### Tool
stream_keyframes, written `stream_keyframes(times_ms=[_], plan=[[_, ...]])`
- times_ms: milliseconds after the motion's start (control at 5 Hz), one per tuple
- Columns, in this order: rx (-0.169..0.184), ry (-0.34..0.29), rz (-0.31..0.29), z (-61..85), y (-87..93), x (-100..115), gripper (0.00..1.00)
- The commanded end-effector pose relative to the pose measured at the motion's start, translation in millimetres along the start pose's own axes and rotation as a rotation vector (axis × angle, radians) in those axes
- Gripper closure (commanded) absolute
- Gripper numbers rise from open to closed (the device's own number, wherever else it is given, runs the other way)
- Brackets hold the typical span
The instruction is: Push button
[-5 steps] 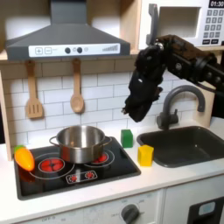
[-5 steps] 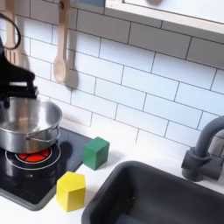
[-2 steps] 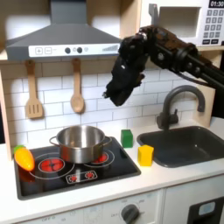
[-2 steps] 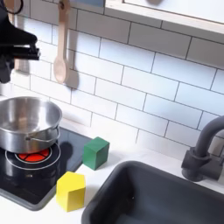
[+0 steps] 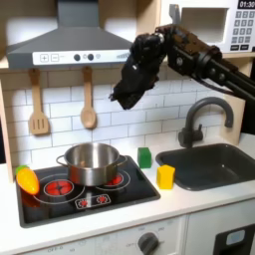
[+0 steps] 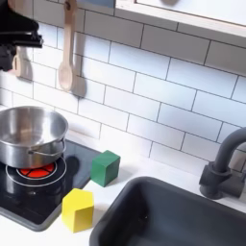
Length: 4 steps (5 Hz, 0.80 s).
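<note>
We saw the gripper [image 5: 120, 100] raised below the hood buttons [image 5: 82, 57], above the pot [image 5: 91, 162]; whether its jaws were apart, we couldn't tell

Toy play kitchen indicated: white tiled backsplash [image 5: 60, 120], grey range hood [image 5: 75, 45] with buttons, wooden utensils [image 5: 88, 100] hung beneath. Steel pot [image 5: 92, 162] set on printed stove [image 5: 85, 194] at countertop left; sink [image 5: 214, 164] with faucet [image 5: 204, 115] at right; microwave [image 5: 239, 25] mounted above.
</note>
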<state>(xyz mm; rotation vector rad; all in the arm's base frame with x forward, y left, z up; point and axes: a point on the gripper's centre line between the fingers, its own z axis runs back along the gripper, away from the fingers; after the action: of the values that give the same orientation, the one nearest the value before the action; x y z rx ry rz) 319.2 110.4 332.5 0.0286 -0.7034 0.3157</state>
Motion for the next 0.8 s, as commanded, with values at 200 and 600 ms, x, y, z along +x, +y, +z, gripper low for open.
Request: stream_keyframes(times_ms=[200, 600], plan=[[0.020, -0.179, -0.051, 6.2, 3.2, 35.2, 1.00], [0.022, -0.277, -0.077, 14.2, 1.5, 61.9, 1.00]])
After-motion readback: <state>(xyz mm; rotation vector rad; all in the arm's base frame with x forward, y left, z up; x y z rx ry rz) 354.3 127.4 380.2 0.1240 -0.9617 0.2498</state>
